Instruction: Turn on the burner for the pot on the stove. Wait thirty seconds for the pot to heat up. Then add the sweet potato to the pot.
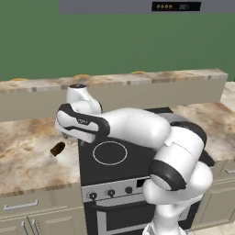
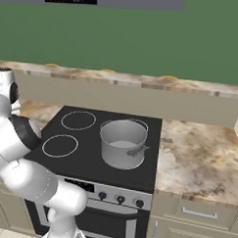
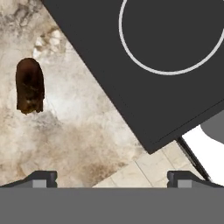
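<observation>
Fingertips (image 3: 43, 178): two small dark tips at the bottom of the hand view, far apart, nothing between them; the pincer is spread wide.
Gripper (image 3: 112, 179): looks straight down over the marbled counter, just off the stove's corner; it touches nothing.
Sweet potato (image 3: 29, 85): dark brown oblong lump lying on the counter, left of the stove's edge and apart from it; in the left base view it shows as a small brown piece (image 1: 58, 148) with a lighter end, just beside the arm's wrist, on the counter left of the stove.
Pot (image 2: 123, 142): round grey steel stockpot, upright on the black glass top, on the right side of the stove in the right base view; one loop handle faces the camera; its inside looks bare.
Stove (image 2: 89, 161): flat black glass top with thin white rings; steel front with black knobs (image 2: 120, 200) below the pot. One ring shows in the hand view (image 3: 170, 39), the same one in the left base view (image 1: 110, 153).
Arm (image 1: 137, 128): rises from the lower right of the left base view, bends at a dark-banded elbow, then reaches left across the front of the stove; the wrist sits past the stove's left edge, above the counter.
Counter (image 1: 27, 151): tan marbled top on both sides of the stove, with a raised ledge behind.
Hood panel (image 1: 176, 6): small lit display above.
</observation>
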You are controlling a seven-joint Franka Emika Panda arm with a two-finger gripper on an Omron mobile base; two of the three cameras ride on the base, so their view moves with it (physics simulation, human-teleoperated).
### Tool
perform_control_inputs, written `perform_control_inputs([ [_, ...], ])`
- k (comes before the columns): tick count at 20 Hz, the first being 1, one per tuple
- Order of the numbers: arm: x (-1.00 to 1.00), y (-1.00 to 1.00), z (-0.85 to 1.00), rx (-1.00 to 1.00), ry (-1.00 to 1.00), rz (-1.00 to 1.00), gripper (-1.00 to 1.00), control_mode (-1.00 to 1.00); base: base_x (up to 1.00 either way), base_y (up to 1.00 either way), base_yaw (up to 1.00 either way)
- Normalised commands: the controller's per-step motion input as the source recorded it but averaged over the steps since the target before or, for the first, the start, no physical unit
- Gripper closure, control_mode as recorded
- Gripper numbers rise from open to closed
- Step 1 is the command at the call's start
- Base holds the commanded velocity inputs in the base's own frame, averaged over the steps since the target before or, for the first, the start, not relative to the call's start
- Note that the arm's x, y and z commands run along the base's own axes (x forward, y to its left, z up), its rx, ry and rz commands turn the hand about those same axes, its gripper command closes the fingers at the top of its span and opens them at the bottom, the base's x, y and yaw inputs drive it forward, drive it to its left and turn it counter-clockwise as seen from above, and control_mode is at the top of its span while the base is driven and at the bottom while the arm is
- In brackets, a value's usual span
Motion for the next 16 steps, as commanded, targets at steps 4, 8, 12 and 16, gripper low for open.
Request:
perform_control_inputs([
  [4, 0.25, 0.08, -0.12, -0.07, 0.00, -0.07, -1.00, -1.00, 0.00, 0.00, 0.00],
  [8, 0.23, 0.07, -0.16, -0.04, 0.00, -0.05, -1.00, -1.00, 0.00, 0.00, 0.00],
  [12, 0.26, 0.14, -0.22, -0.01, 0.00, -0.02, -1.00, -1.00, 0.00, 0.00, 0.00],
  [16, 0.30, 0.21, -0.25, 0.00, 0.00, 0.00, -1.00, -1.00, 0.00, 0.00, 0.00],
])
